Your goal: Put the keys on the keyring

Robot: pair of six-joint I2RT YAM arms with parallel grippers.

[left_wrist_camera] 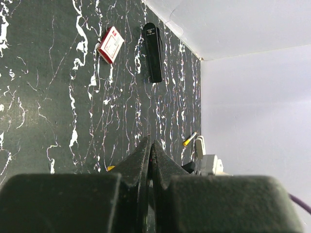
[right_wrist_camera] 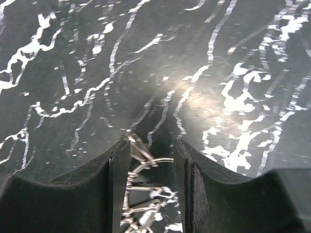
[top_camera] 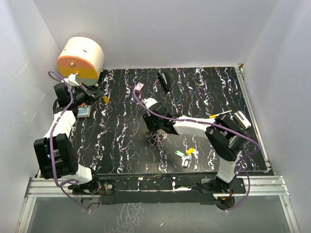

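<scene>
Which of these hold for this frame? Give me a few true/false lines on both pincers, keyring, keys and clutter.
1. The left pincer is shut with nothing in it. True.
2. The right pincer is clamped fully shut. False: its jaws stand apart, with the keyring showing in the gap between them.
3. The coloured keys lie loose on the table, beside the right arm and apart from the keyring. True.
4. The red-and-white box sits among the coloured keys. False: it lies at the far side of the table, near the black stick.
</scene>
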